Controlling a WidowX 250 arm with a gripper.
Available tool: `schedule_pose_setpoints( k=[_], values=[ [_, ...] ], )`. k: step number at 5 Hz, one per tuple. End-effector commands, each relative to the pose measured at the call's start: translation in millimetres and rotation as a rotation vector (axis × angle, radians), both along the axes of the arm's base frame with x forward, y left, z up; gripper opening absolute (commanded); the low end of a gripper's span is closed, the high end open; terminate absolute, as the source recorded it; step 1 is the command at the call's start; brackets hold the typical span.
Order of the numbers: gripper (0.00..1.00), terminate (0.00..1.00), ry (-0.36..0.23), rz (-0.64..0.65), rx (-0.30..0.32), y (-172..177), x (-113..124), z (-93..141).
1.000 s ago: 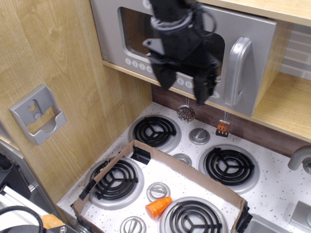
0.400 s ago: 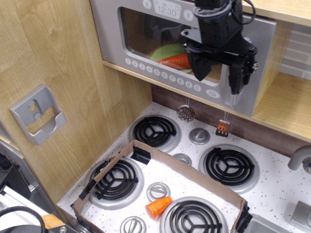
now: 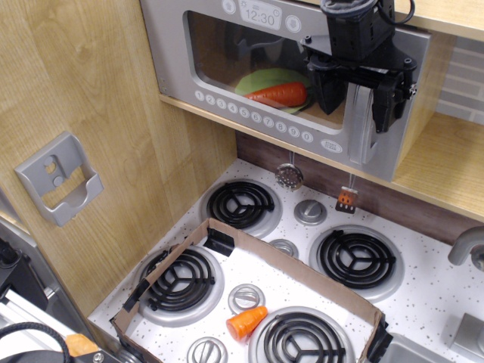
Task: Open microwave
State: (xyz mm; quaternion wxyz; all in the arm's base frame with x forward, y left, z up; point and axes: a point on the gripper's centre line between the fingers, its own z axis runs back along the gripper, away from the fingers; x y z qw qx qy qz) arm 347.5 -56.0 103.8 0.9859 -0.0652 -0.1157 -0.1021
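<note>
— Where is the thing you have to open?

— The large silver-grey toy microwave [image 3: 227, 53] sits at the top of the view, set into the light wooden cabinet [image 3: 76, 91], above the white speckled toy stovetop [image 3: 423, 302]. Its door is closed. Through the wide clear window I see a green plate [image 3: 265, 79] with an orange carrot [image 3: 281, 94] lying on it. Along the microwave's lower edge runs a row of small round white buttons [image 3: 249, 115], and at its top the digital clock display [image 3: 259, 13] reads 12:30.

— And your end effector?

— My black gripper [image 3: 355, 102] is at the microwave's right side, at the chunky vertical grey handle [image 3: 361, 128]. My fingers [image 3: 383, 106] are spread, one on each side of the handle's upper part. Whether the pads press on the handle I cannot tell; they look parted around it rather than clenched.

— What lies below the microwave?

— A small metal strainer [image 3: 289, 175] and an orange spatula [image 3: 345, 198] hang just under the microwave against the dark backsplash. Further below, on the stovetop, a brown cardboard frame [image 3: 287, 261] encloses the near burners, and an orange toy cup [image 3: 246, 323] lies on its side inside it. To the microwave's lower left, a grey plastic wall holder [image 3: 59, 178] is fixed to the cabinet.
</note>
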Motion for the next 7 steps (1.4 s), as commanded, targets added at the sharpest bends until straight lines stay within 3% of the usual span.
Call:
schedule_pose_setpoints(
  k=[1, 6, 7],
  values=[
    [0.0, 0.0, -0.076, 0.009, 0.01, 3, 7, 13],
    [0.0, 0.0, -0.082, 0.15, 0.04, 24, -36, -3],
    [1.0, 0.0, -0.063, 0.173, 0.067, 20, -39, -2]
  ],
)
